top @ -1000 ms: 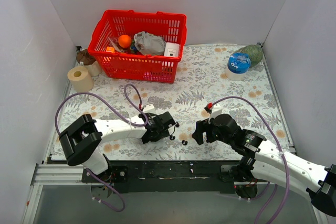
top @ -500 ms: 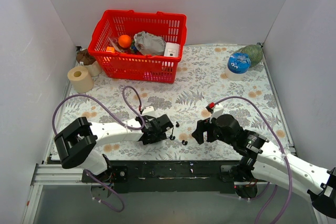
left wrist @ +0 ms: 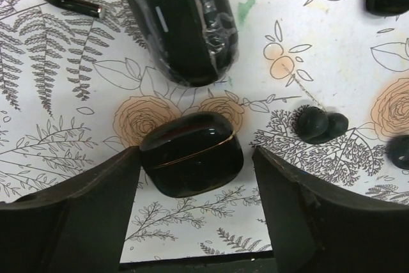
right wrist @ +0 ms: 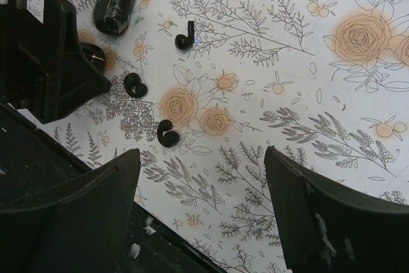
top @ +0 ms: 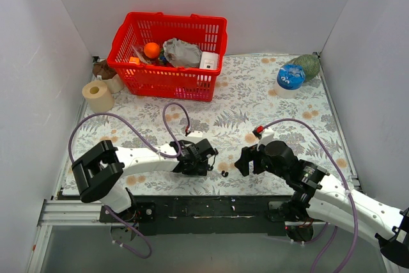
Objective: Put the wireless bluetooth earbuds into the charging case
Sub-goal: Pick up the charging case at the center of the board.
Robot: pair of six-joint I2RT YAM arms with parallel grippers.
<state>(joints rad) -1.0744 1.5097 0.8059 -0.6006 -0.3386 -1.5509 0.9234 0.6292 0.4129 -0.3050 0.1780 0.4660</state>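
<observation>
While the left claw point(left wrist: 195, 153) stands spread either side of a black case point(left wrist: 188, 171) on the table point(left wrist: 332, 43), the right claw point(right wrist: 201, 153) hangs spread near loose earbuds point(right wrist: 168, 133).

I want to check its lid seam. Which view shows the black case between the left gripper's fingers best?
Left wrist: the black case sits centred and unobstructed between the open fingers of the left gripper, gold seam plain. Right wrist shows it small, partly behind that gripper. Top external: it cannot be made out under the gripper.
</observation>
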